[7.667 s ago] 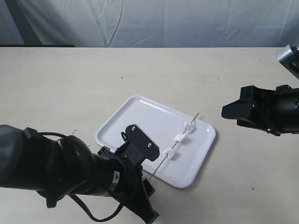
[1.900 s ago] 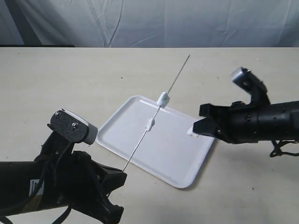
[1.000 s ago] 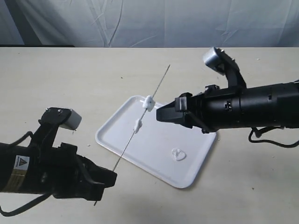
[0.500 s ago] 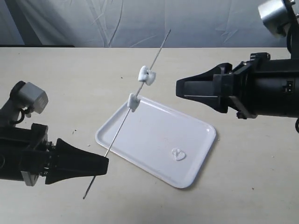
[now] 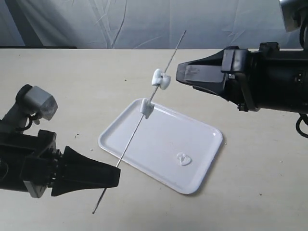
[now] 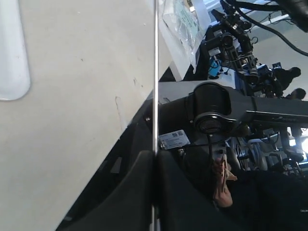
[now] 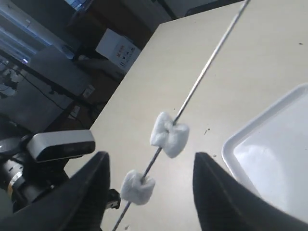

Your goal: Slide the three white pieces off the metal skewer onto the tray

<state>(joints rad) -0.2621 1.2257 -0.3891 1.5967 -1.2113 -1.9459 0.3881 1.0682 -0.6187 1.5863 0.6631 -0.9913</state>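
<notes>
A thin, straight grey metal skewer point(image 5: 127, 147) slants up over the glossy white rectangular tray point(image 5: 168, 132). Its low end hangs out past the tray's near-left edge and its tip rises high beyond the far edge. The black left gripper point(image 5: 115, 175) is clamped on the rod near that low end; the left wrist view shows its fingers point(image 6: 134, 192) pressed together around it. Of the three small, soft white pieces point(image 7: 169, 134), two are threaded on the skewer above the tray's far-left side: the upper piece point(image 5: 160, 79) and the lower piece point(image 5: 146, 108), near each other but apart. The black right gripper point(image 5: 179, 72) hovers just beside the upper piece without touching it, jaws spread wide, the skewer showing between them in the right wrist view. The third piece point(image 5: 183, 159) lies on the tray near its right end. The tray rests on a pale beige table point(image 5: 67, 82).
</notes>
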